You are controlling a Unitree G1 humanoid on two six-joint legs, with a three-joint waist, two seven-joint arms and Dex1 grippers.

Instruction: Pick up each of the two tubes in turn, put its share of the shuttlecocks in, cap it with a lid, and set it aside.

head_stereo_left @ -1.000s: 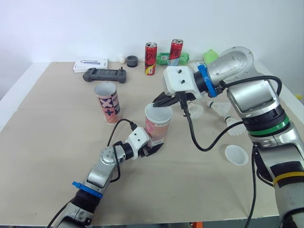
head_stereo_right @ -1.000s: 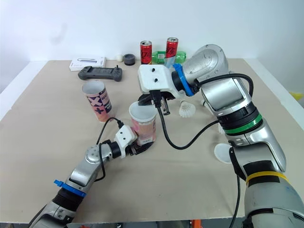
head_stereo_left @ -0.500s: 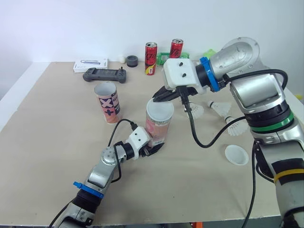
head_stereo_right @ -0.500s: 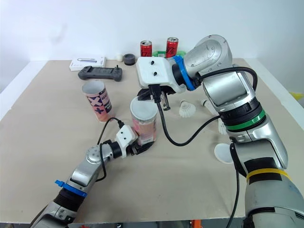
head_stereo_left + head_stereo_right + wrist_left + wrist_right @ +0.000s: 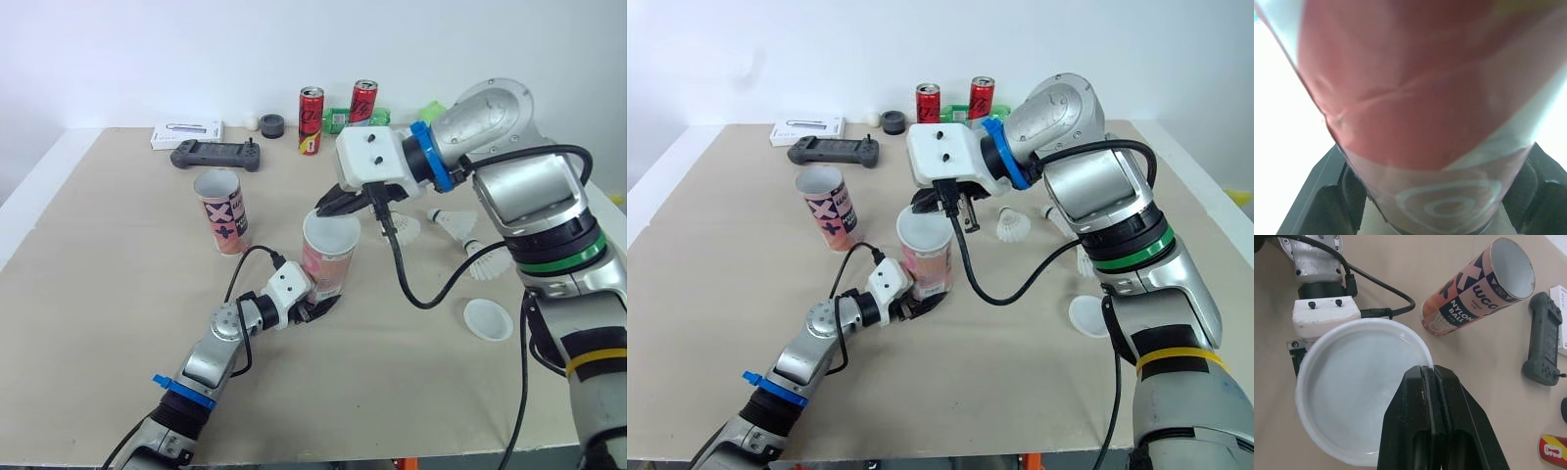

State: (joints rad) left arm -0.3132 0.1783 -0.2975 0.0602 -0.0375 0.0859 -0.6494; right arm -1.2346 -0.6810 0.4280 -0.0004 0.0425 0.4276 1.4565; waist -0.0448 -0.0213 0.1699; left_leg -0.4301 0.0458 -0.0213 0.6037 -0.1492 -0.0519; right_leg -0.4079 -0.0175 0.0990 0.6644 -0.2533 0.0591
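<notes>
My left gripper (image 5: 312, 305) is shut on the base of a pink tube (image 5: 323, 272), which stands upright mid-table; its black fingers (image 5: 1322, 198) flank the tube (image 5: 1425, 98) in the left wrist view. A white lid (image 5: 331, 232) lies over the tube's mouth. My right gripper (image 5: 329, 204) is shut on the lid's far rim, and the lid (image 5: 1359, 391) hides the tube's inside. A second, open tube (image 5: 223, 211) stands to the left. Three shuttlecocks (image 5: 404, 228) lie on the table to the right. A second white lid (image 5: 487, 319) lies near the right front.
At the back of the table lie a black game controller (image 5: 217, 154), a white box (image 5: 187, 134), two red cans (image 5: 312, 108) and some green items. My right arm's cable (image 5: 411, 284) hangs beside the pink tube.
My right gripper with the lid rose slightly above the tube, then came back down. The lid now sits lower on the tube's mouth. My left gripper keeps its hold.
</notes>
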